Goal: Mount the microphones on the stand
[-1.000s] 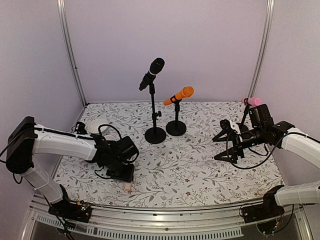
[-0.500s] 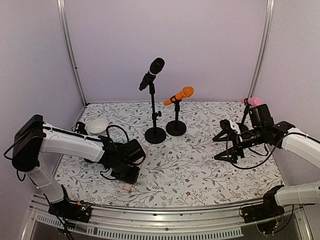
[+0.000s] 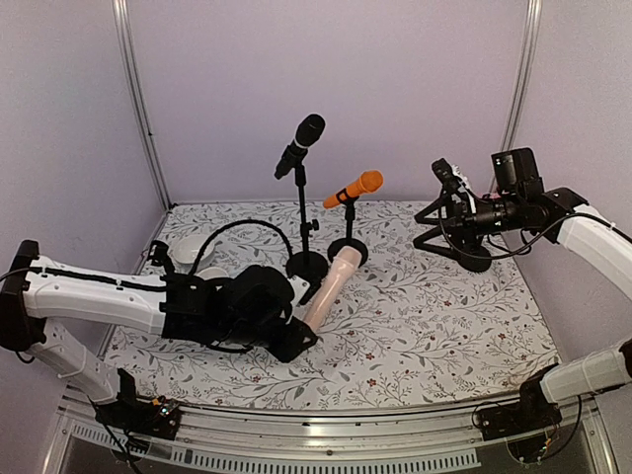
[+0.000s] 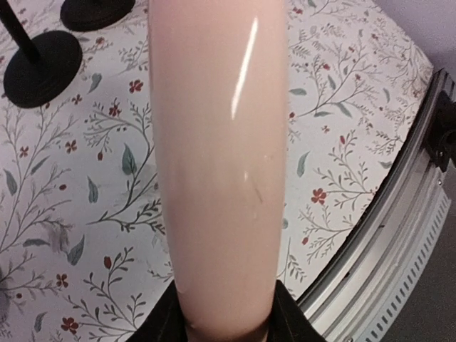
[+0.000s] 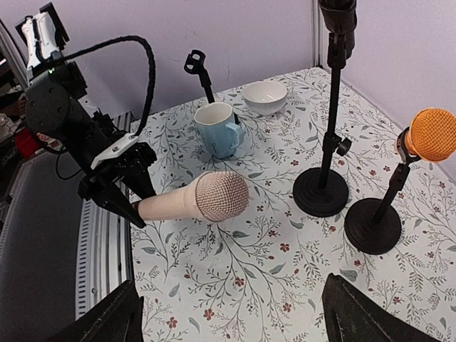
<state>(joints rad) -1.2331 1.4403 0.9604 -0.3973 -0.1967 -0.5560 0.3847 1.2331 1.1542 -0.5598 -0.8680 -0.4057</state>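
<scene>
The left gripper (image 3: 296, 334) is clamped on the tail end of the pale beige-pink stick microphone (image 4: 221, 142). In the left wrist view its black fingers (image 4: 165, 322) press either side of the glossy handle. The microphone is lifted off the cloth and slants up and away to the right. Its rounded mesh head is near the round base of the tall black stand (image 3: 306, 267). The left arm lies low, stretched across the near left of the table with its forearm almost level. A black cable (image 3: 242, 229) loops above it.

The right gripper (image 5: 231, 303) is spread wide with nothing between its fingers. Its arm is raised at the far right, elbow bent, wrist turned left toward the stands.

The black microphone (image 3: 309, 129) sits clipped on the tall stand, slanting up to the right. Just beside it, the orange microphone (image 3: 361, 185) rests in the short black stand (image 3: 348, 252). Beyond the left arm stand a pale blue mug (image 5: 217, 128), a white bowl (image 5: 265, 95) and a small black clip stand (image 5: 196, 65).

The floral tablecloth (image 3: 425, 326) lies open across the near right, between the held microphone and the right arm. The aluminium rail (image 3: 326, 415) runs along the near edge, close below the left gripper.
</scene>
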